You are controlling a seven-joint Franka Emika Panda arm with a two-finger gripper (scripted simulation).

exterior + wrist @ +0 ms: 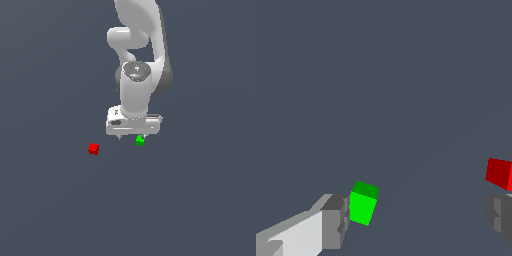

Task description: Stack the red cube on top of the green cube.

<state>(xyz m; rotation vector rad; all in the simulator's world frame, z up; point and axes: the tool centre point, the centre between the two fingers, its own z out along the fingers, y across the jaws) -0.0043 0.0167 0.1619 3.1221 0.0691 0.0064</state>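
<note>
Two cubes lie apart on the dark grey floor [50,200]. In the exterior view the red cube [93,148] sits left of centre in the frame, alone. The green cube [140,141] sits just right of centre, directly below the white gripper [131,137], by its finger on the exterior view's right. Gripper jaws stand wide, holding nothing; in the wrist view one grey fingertip [336,220] appears beside the green cube [363,203], the other near the red cube [499,173].
</note>
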